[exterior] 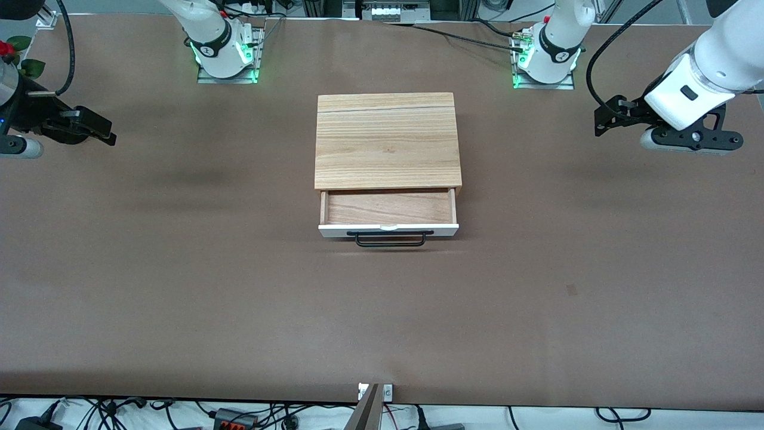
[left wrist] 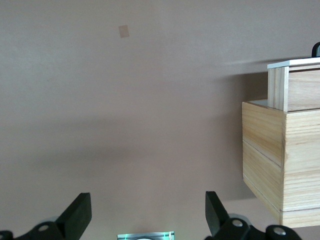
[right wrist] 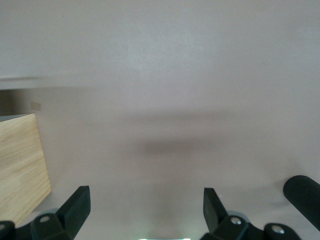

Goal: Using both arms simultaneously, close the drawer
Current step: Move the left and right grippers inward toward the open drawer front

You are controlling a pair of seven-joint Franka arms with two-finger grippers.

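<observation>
The drawer [exterior: 388,207] stands pulled out of the small wooden box [exterior: 387,140] at the table's middle, toward the front camera. Its white front panel [exterior: 388,229] and black bar handle [exterior: 391,240] face that camera. The tray is empty. My left gripper [exterior: 600,119] is open and empty, above the table toward the left arm's end, well apart from the box. In the left wrist view its fingers [left wrist: 78,214] stand wide apart, with the box [left wrist: 280,160] and drawer side [left wrist: 295,85] in sight. My right gripper [exterior: 109,135] is open and empty toward the right arm's end; its wrist view [right wrist: 146,210] shows a box corner [right wrist: 20,165].
The brown table [exterior: 179,286] carries a small tan mark [exterior: 572,289] nearer the front camera, toward the left arm's end; it also shows in the left wrist view [left wrist: 123,31]. A red flower [exterior: 6,49] sits at the right arm's end. Cables run along the table's near edge.
</observation>
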